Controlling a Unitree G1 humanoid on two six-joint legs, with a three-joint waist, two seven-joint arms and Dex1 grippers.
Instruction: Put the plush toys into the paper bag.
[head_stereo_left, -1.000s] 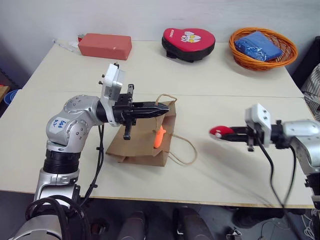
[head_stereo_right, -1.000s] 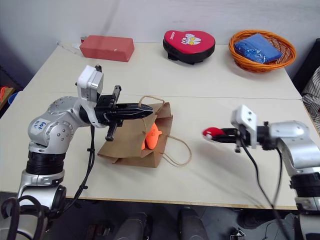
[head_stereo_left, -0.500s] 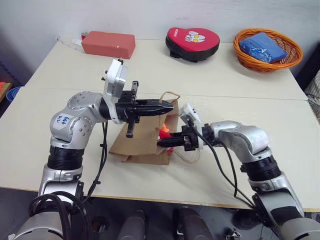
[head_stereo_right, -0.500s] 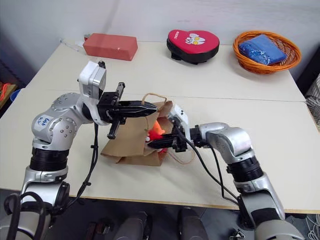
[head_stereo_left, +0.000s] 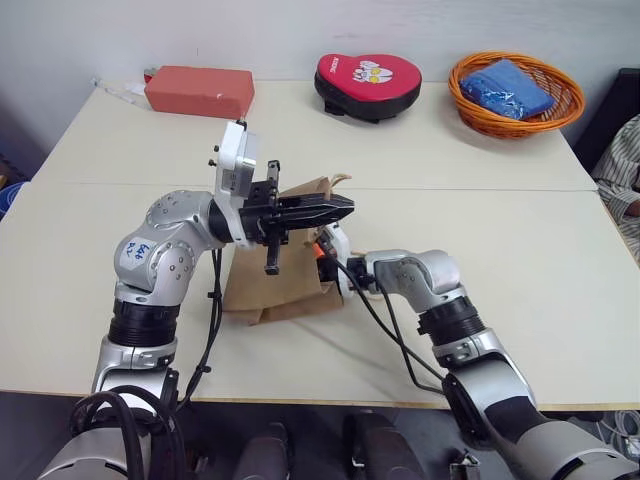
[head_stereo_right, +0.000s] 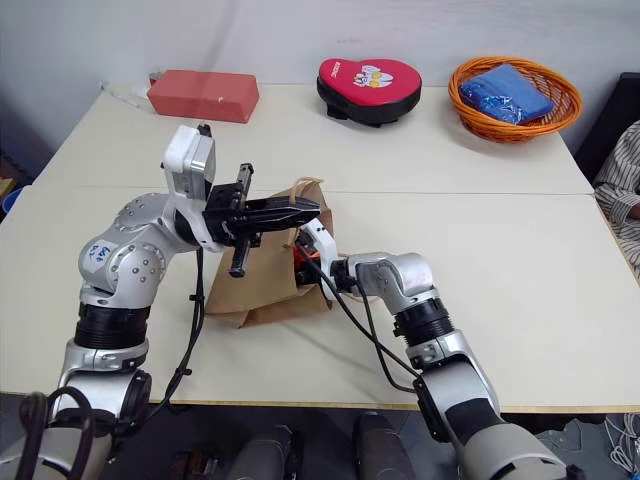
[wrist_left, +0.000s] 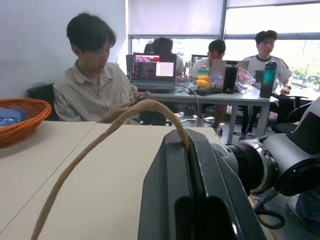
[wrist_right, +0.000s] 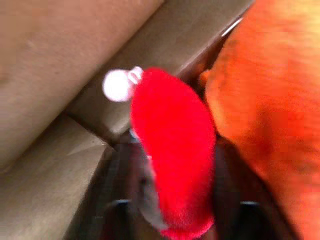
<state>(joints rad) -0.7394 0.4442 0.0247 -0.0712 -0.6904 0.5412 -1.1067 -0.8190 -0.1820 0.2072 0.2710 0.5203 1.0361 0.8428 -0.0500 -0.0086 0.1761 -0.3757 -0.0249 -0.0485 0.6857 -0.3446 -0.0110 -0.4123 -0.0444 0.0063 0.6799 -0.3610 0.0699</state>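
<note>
The plain brown kraft paper bag (head_stereo_left: 285, 285) lies at the tabletop's (head_stereo_left: 520, 250) centre, its cord handle (wrist_left: 100, 145) pinched in the closed left hand (head_stereo_left: 335, 207). At its 3 o'clock mouth the right hand (head_stereo_right: 305, 262), jaws parted around the small round red plush toy (wrist_right: 175, 150), is inside beside the orange fuzzy plush toy (wrist_right: 265, 100); only release seems left.

Both arms are showing rounded silver metal shells with black ribbed rings at the joints. The left arm (head_stereo_left: 165, 265) is wearing a small white sticker with blue handwriting. A white camera box (head_stereo_left: 232, 165) is sitting on each wrist, and black cables are hanging along both arms.
</note>
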